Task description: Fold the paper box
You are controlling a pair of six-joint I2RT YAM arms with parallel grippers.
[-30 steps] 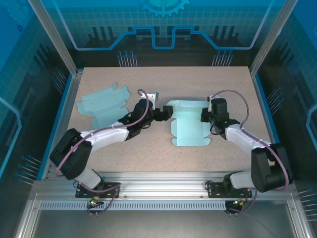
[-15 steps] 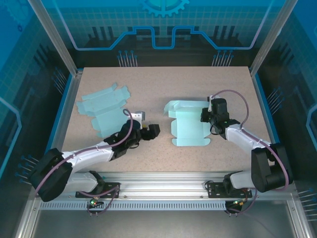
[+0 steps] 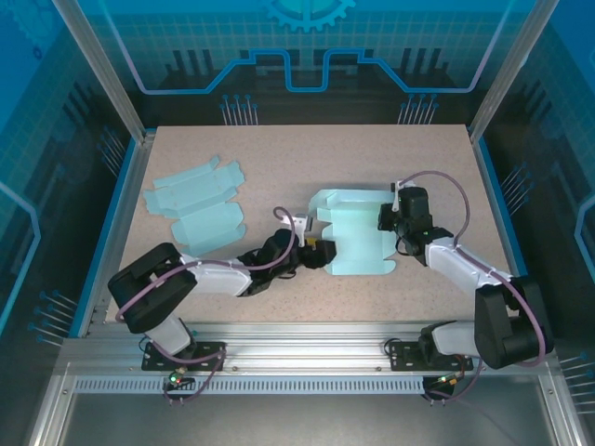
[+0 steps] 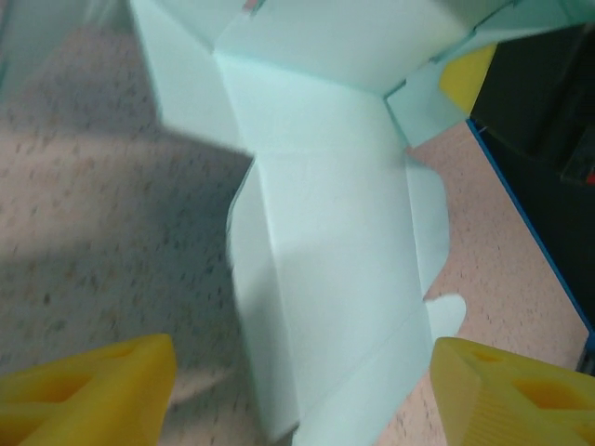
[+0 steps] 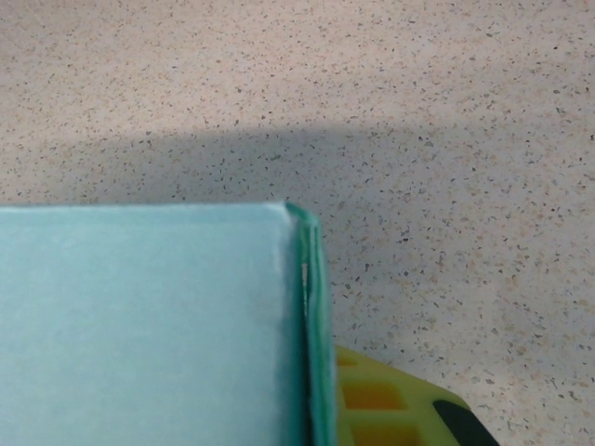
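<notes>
Centrally, plain mint paper box [image 3: 358,243], right claw [image 3: 385,221] pinching edge, left claw [image 3: 322,253] spread

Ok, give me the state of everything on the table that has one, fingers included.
paper box: partly folded, some walls raised, the rest flat.
spare blanks: unfolded, lying flat, overlapping.
left fingers: open, either side of the box's edge, not gripping.
right fingers: shut on the box's right wall.
</notes>
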